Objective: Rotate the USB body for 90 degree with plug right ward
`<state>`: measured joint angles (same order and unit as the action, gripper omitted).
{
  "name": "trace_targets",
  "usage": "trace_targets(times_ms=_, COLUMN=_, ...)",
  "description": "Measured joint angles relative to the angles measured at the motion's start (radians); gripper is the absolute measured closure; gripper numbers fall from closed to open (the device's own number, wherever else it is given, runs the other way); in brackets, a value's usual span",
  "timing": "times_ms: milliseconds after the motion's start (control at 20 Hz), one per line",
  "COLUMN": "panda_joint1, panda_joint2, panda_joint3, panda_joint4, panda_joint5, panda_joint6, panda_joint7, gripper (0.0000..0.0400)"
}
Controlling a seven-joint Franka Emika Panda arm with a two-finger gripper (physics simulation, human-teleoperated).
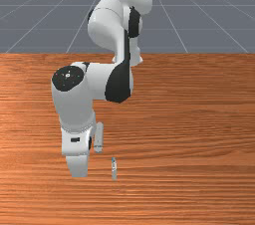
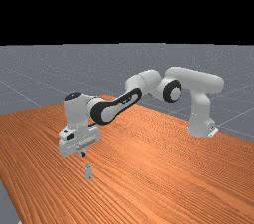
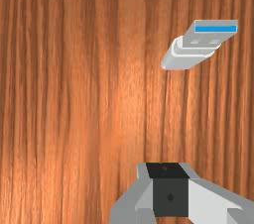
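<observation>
1. The USB body (image 3: 181,58) is stood on end at the table (image 1: 189,119), toward the near part of the front view and a little left of its middle. A pale grey, smooth casing with rounded edges is seen, stepped by a lighter collar.
2. The plug (image 3: 208,38) is pointed upward. It is formed as a flat, squared metal sleeve, marked by two small notches, and a bright blue strip (image 3: 215,28) can be seen in its open end.
3. The end effector (image 2: 83,154) is closed, its dark, blocky fingertips (image 3: 161,193) brought together, and nothing is gripped between them. It is held above the table, apart from the USB body.
4. In the front view, the USB body is placed to the right of the hand (image 1: 77,164); in the far view, it is seen below the end effector and slightly to its right.
5. The hand is made up of smooth white and grey shells, and a slim, round-ended grey bar (image 1: 98,137) is carried at its side, to the right in the front view.
6. The table is surfaced in orange-brown wood, streaked with darker grain that is run left to right in the front view.
</observation>
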<state>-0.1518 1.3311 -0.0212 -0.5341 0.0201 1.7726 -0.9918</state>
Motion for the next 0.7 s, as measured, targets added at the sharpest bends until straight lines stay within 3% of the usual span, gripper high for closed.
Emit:
trace_targets(times_ms=250, panda_joint1=0.073, panda_joint2=-0.108, panda_joint3=-0.010, panda_joint4=-0.199, panda_joint5=0.002, panda_joint6=0.092, panda_joint7=0.142, gripper=0.0400)
trace_targets(times_ms=700, panda_joint1=0.151, panda_joint2=-0.136, panda_joint3=0.001, panda_joint4=-0.249, panda_joint5=0.000, panda_joint6=0.114, panda_joint7=0.213, gripper=0.0400)
